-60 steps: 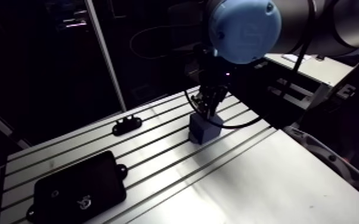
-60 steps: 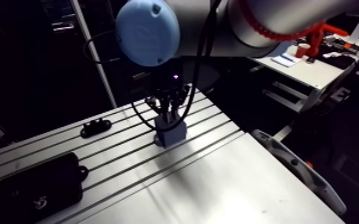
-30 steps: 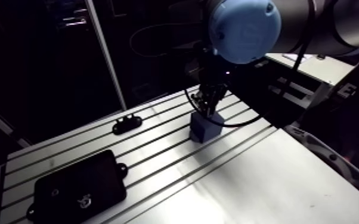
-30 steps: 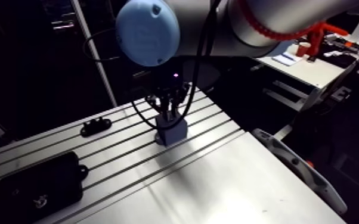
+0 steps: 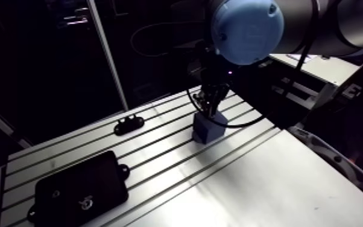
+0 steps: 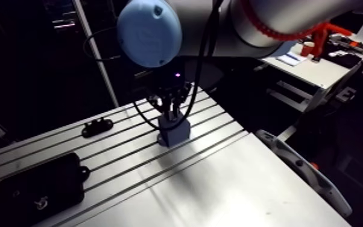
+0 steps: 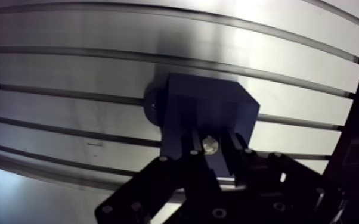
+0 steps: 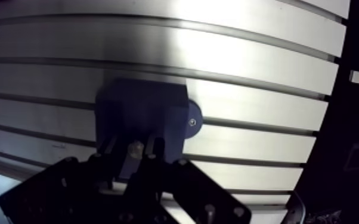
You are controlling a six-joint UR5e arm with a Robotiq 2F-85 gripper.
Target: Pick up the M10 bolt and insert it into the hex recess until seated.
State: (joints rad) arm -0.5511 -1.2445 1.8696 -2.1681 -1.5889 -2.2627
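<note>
A dark blue block [image 5: 209, 128] stands on the slotted table [image 5: 268, 187], bolted down by a round tab at its side [image 8: 192, 121]. In the arm view my gripper [image 5: 210, 106] hangs straight above it, close to its top. In the wrist view the block [image 7: 209, 110] lies just ahead of and under the fingers. A small metal bolt [image 7: 210, 143] shows end-on, pinched between the two dark fingers [image 7: 191, 146], over the block's top face. My gripper [image 7: 210, 150] is shut on the bolt. The hex recess is hidden under the fingers.
A flat black plate [image 5: 81, 191] with side lugs lies near the table's front left corner. A small black bracket [image 5: 129, 125] sits in the slots behind it. The table's right edge [image 5: 334, 163] runs close beside the arm.
The gripper with the bolt has hardly moved. The block, the plate and the bracket have stayed where they were.
</note>
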